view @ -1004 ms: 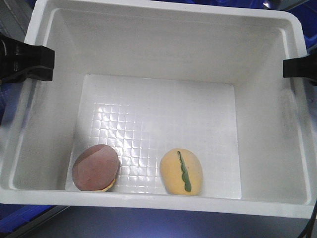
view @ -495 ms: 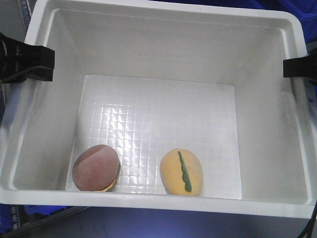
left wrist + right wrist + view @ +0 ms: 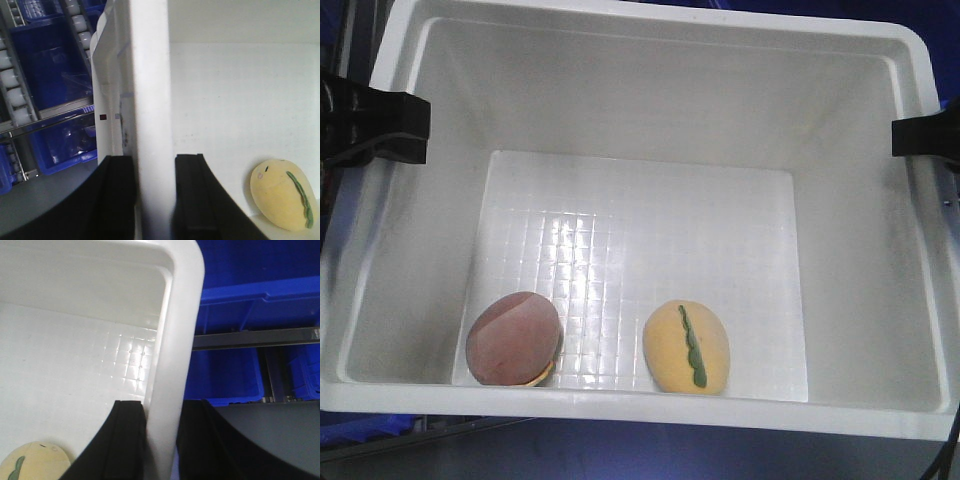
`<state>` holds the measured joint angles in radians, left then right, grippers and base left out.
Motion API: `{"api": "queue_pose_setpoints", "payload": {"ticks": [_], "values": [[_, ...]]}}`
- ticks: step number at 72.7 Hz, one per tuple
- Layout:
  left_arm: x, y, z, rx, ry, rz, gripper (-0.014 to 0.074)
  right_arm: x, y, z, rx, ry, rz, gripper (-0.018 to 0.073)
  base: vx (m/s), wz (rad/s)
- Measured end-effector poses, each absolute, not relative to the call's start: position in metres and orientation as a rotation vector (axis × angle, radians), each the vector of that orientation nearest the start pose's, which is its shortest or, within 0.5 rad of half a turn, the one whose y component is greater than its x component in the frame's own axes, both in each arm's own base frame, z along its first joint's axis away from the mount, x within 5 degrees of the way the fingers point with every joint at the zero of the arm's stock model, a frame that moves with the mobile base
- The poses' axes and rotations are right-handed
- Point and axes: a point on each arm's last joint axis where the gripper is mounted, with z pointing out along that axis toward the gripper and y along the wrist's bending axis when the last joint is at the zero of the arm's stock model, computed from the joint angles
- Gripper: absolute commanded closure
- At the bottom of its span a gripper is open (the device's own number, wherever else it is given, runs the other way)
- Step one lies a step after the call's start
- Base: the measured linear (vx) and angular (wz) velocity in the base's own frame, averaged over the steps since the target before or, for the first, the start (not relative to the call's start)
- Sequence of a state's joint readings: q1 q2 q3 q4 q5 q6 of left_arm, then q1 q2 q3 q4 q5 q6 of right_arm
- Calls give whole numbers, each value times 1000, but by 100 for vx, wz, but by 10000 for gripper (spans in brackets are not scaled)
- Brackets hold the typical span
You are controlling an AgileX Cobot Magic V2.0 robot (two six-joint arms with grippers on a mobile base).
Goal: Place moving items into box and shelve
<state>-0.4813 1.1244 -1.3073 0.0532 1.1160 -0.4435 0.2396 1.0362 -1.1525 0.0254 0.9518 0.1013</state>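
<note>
Carrying looks to be the step in hand, with both moving items already inside the box [image 3: 640, 415], whose near rim fills the bottom of the front view. Just behind that near wall, on the grid floor, lie the brownish-pink disc [image 3: 513, 338] toward the left corner and the yellow egg [image 3: 686, 347] near the middle, apart from each other. Both are loose, so a sudden tilt or stop would likely send them sliding, though the tall walls should keep them in. Farther back, the left gripper [image 3: 152, 200] is clenched over the left side wall, one finger outside and one inside, and the right gripper [image 3: 162, 440] pinches the right wall the same way. The real hazard, I judge, is the hold itself. Each grasp is a narrow pinch on slick plastic, so uneven motion between the arms could twist the box or let a wall slip free. Beyond the box, blue bins [image 3: 225, 375] and a grey shelf rail [image 3: 250, 337] sit close on the right, and roller tracks [image 3: 9, 75] with more blue bins stand to the left. The outer fingers have little room there, so a sideways drift could knock box or finger against the racking
</note>
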Motion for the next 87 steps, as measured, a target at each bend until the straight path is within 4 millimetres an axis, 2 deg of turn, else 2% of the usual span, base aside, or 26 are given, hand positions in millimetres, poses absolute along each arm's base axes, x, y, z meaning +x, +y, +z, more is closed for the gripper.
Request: {"api": "queue_pose_setpoints", "payload": {"ticks": [41,87], "values": [[187,-93,414,53,2445,-352,602,191,49,396,-154,2322,203,565,7,26],[187,-93,414,53,2445,-352,602,191,49,396,-154,2323,204,565,9,6]]}}
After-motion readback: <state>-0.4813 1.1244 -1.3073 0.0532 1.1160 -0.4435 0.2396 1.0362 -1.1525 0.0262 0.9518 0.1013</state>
